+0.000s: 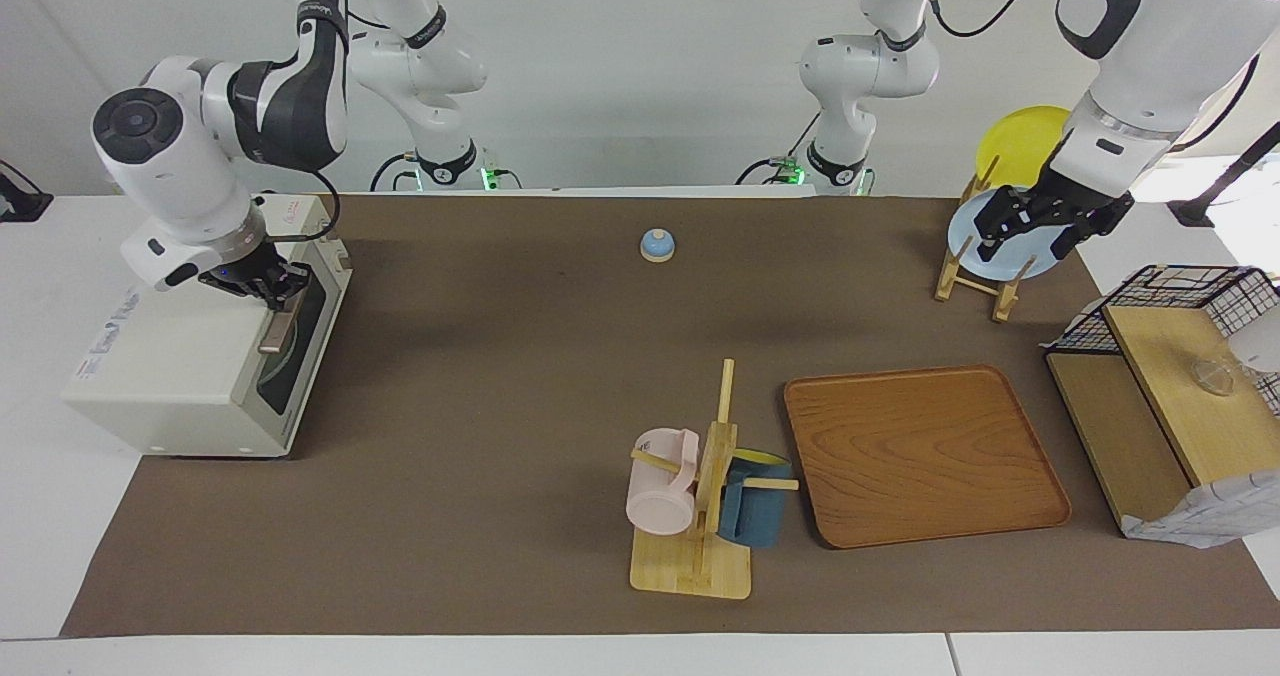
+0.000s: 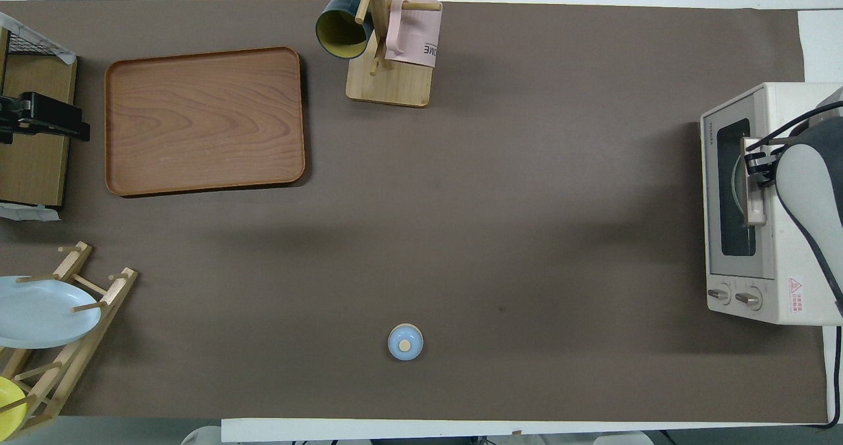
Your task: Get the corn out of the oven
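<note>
Oven (image 1: 190,356) stands at the right arm's end of the counter (image 1: 500,376), door closed; its lettering is too small to read. Right claw (image 1: 272,301) is clamped together on the oven handle (image 2: 755,211). Left claw (image 1: 1035,226) waits, fingers apart, near the wooden shelf. Corn not visible.

Corn unseen inside the shut oven (image 1: 190,356); yellow plate (image 2: 8,411) cut by the edge.
</note>
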Controlling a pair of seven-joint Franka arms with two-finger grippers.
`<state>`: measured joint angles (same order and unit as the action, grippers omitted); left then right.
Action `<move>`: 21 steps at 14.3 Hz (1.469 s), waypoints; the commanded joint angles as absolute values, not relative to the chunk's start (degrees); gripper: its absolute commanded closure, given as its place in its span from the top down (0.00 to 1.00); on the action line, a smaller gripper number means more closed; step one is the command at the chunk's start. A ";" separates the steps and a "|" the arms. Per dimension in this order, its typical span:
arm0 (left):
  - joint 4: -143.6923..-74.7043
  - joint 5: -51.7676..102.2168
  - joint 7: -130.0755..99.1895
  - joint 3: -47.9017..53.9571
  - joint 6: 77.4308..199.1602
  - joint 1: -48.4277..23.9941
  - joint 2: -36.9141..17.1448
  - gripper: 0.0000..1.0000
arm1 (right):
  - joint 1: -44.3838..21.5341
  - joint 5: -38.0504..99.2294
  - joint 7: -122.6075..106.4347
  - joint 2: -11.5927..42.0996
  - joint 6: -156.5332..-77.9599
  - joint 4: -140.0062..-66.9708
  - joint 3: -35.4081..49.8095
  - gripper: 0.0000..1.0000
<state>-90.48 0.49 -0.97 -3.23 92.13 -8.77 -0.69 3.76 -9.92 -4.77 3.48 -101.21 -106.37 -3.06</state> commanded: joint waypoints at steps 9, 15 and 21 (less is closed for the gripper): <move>-90.97 0.62 -0.62 -3.16 91.49 -8.53 0.18 1.00 | -1.49 -9.67 3.87 11.06 -115.03 -110.65 -2.55 0.00; -90.97 0.62 -0.62 -3.16 91.49 -8.53 0.18 1.00 | -1.67 -5.90 3.96 16.61 -121.02 -110.65 -2.37 0.00; -90.97 0.62 -0.62 -3.16 91.50 -8.53 0.18 1.00 | -1.67 1.41 10.37 15.74 -119.90 -107.76 2.90 0.24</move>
